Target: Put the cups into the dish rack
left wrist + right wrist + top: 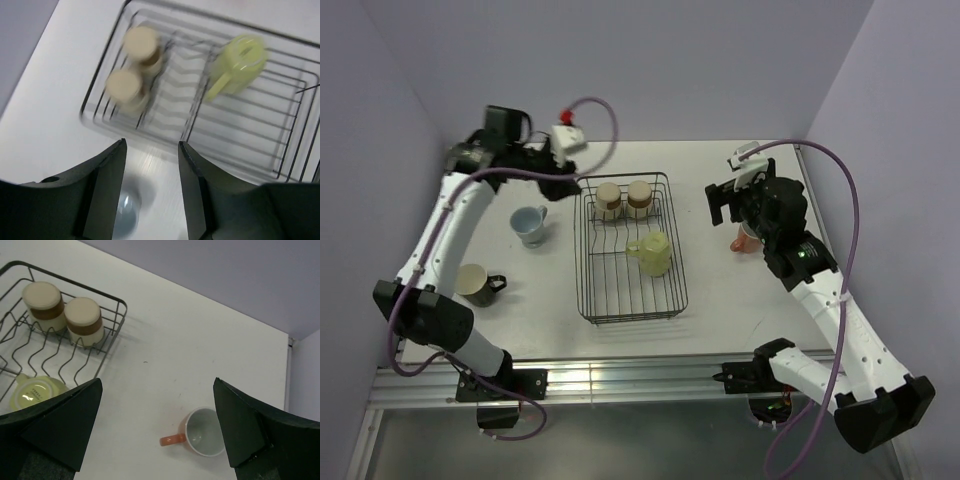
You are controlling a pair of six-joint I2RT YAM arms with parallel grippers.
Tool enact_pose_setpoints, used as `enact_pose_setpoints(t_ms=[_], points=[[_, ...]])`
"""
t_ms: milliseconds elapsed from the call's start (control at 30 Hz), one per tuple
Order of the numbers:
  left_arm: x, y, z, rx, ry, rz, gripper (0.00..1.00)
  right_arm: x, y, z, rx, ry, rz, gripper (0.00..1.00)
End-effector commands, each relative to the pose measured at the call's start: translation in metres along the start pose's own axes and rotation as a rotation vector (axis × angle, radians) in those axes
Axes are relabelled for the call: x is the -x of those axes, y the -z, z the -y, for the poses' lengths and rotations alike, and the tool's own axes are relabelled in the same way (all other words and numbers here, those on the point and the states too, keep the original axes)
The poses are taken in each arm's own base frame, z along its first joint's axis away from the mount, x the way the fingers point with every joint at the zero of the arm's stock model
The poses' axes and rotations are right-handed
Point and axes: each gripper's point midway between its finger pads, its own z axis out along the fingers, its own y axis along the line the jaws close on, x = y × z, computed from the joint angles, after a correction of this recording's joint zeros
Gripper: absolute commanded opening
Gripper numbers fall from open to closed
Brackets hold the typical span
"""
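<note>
The black wire dish rack [588, 292] holds two tan tumblers [608, 200] [640, 198], upside down, and the pale yellow mug [652, 253]. The pale blue-grey cup [530, 225] and the black cup [475, 283] stand on the table left of the rack. The salmon-pink mug [748, 238] stands right of it. My left gripper [568, 187] is open and empty, above the table by the rack's far left corner. In the left wrist view, blurred, the blue cup [126, 212] lies below the open gripper [151, 150]. My right gripper [158, 385] is open and empty above the pink mug [202, 432].
The rack [117, 322] with its tumblers [44, 305] and yellow mug [35, 392] lies left of the right gripper. Lilac walls close the table at back and sides. A white and red fitting [567, 135] hangs by the left arm's cable.
</note>
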Motion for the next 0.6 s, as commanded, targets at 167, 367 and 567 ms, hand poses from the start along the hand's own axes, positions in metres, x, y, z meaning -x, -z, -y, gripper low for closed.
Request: enact_pose_setpoints(t_ms=[167, 367, 567], points=[[-0.122, 0.104, -0.051, 0.234, 0.492, -0.145, 0.53, 0.018, -0.010, -0.027, 0.147, -0.081, -0.006, 1.00], [-0.170, 0.113, -0.074, 0.340, 0.647, -0.212, 0.53, 0.012, -0.014, -0.036, 0.176, -0.092, -0.029, 1.00], [-0.198, 0.115, -0.088, 0.400, 0.730, -0.237, 0.54, 0.006, -0.013, -0.038, 0.180, -0.096, -0.041, 1.00]])
